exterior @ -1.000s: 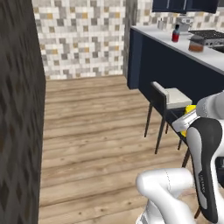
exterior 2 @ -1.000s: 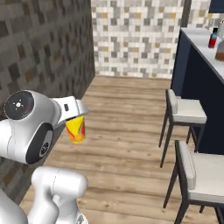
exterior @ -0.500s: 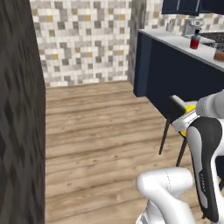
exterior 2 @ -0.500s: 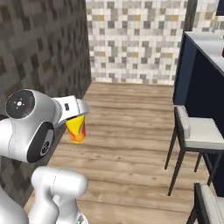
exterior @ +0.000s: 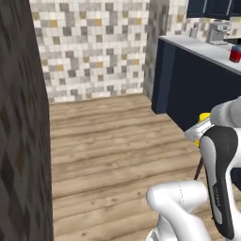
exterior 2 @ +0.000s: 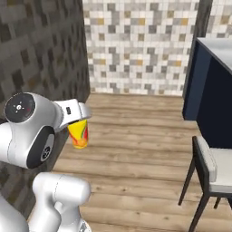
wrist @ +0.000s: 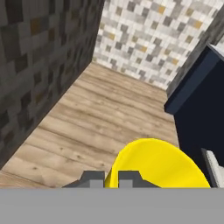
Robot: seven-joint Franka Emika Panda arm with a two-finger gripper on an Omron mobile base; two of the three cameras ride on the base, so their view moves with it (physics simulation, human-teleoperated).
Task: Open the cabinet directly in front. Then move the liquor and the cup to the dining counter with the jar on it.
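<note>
Glossy white arm [exterior 2: 31,131], dark grey joint caps

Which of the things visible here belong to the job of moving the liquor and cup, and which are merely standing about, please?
Job:
cup, held in the shut gripper
liquor, already on the dining counter

Standing about:
chair
appliance on the far worktop
dark stone wall

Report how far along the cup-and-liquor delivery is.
Done: the liquor already stands on the dining counter. In hand: the claw is shut on the cup, carried above the wood floor. Left: reach the counter and set the cup down.
</note>
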